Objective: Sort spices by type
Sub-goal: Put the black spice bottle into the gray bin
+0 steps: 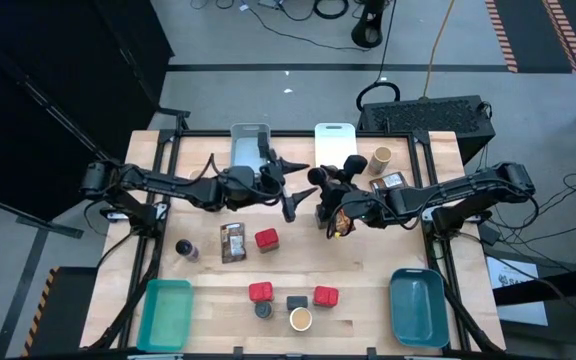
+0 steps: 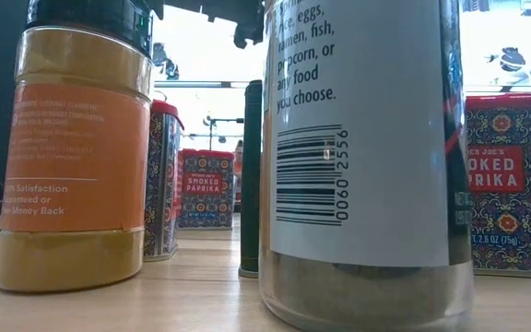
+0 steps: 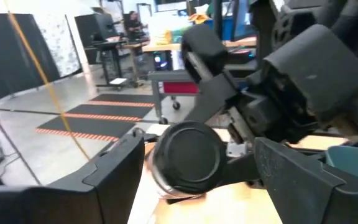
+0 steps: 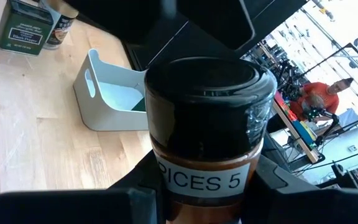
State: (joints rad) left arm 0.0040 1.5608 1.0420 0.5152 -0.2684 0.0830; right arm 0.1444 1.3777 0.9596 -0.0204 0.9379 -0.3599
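Jar (image 4: 207, 140) sits clamped in the right gripper (image 1: 340, 218) at frame centre; left gripper (image 1: 290, 187), fingers spread and empty, hovers close. Risk: the two arms colliding, knocking the jar loose.

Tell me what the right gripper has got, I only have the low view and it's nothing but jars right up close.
Observer: The right gripper is shut on a black-lidded jar of orange-brown spice, above the middle of the table.
Operator: And the left one?
Observer: The left gripper is open, right beside it, with its fingers either side of that jar's lid.
Operator: Any bins close by?
Observer: A white bin and a grey bin stand side by side at the table's far edge, behind both grippers.
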